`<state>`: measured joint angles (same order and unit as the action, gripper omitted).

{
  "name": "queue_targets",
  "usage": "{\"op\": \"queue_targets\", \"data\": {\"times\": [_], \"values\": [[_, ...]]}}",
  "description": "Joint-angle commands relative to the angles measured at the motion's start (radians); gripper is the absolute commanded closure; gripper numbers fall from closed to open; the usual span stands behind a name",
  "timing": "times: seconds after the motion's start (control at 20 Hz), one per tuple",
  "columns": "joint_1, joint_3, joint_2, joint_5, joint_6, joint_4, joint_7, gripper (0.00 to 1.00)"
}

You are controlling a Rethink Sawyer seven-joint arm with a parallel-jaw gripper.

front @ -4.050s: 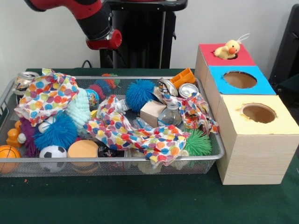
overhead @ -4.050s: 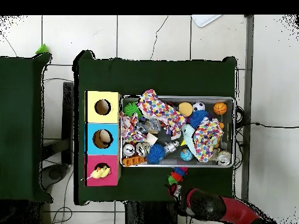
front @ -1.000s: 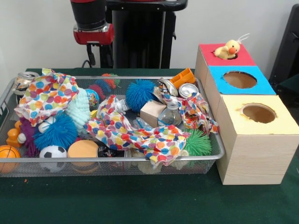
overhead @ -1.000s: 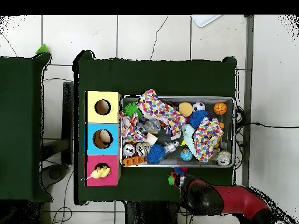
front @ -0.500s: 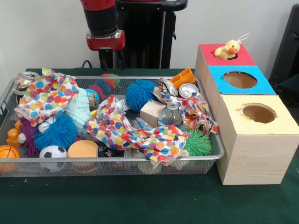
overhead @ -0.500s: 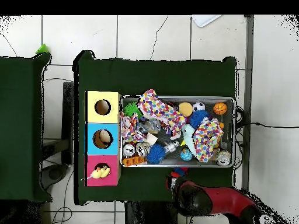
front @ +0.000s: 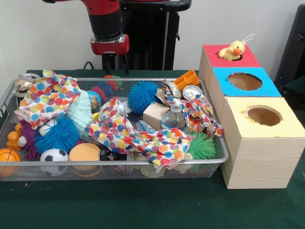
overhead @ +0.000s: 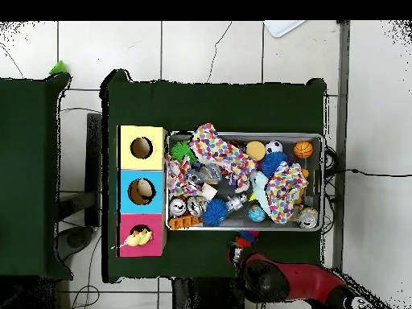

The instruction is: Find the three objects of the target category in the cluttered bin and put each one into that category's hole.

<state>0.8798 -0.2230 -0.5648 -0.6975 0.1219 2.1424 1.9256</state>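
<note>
A wire-mesh bin [front: 119, 164] [overhead: 325, 181] is heaped with toys under polka-dot cloths [front: 128, 133]: blue spiky balls [front: 143, 95], a green spiky ball [front: 202, 145], crushed cans [front: 190, 90], a wooden block [front: 155, 114] and a clear bottle [front: 174, 117]. Right of the bin stand red [front: 214, 59], blue [front: 264, 88] and yellow [front: 290, 126] hole boxes. A yellow duck plush [front: 232, 50] [overhead: 138, 238] sits in the red box's hole. My gripper [front: 114, 64] [overhead: 240, 254] hangs upright behind the bin's far rim, above a multicoloured toy [front: 110, 78] [overhead: 245, 238] lying outside the bin.
At the bin's left end lie a basketball [front: 8, 157], a soccer ball [front: 54, 156], an orange ball [front: 85, 152] and a can [front: 24, 82]. The boxes stand higher than the bin's rim. Green cloth covers the table [front: 143, 205].
The arm's end has turned a little but barely shifted at the bin's far side. Nothing in the bin or on the boxes has moved.
</note>
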Motion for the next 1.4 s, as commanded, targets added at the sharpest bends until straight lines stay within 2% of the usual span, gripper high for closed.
{"op": "queue_targets", "data": {"times": [0.05,0.55,0.7,1.1,1.4], "values": [[0.008,0.022,0.03,-0.011,-0.018,-0.15,0.063,0.0],[0.005,0.037,0.041,-0.034,-0.024,-0.181,0.04,0.0],[-0.021,0.063,0.054,-0.041,-0.052,-0.197,0.055,0.0],[-0.06,0.113,0.1,-0.019,-0.126,-0.225,0.102,0.0],[-0.061,0.114,0.115,0.003,-0.147,-0.223,0.106,0.0]]}}
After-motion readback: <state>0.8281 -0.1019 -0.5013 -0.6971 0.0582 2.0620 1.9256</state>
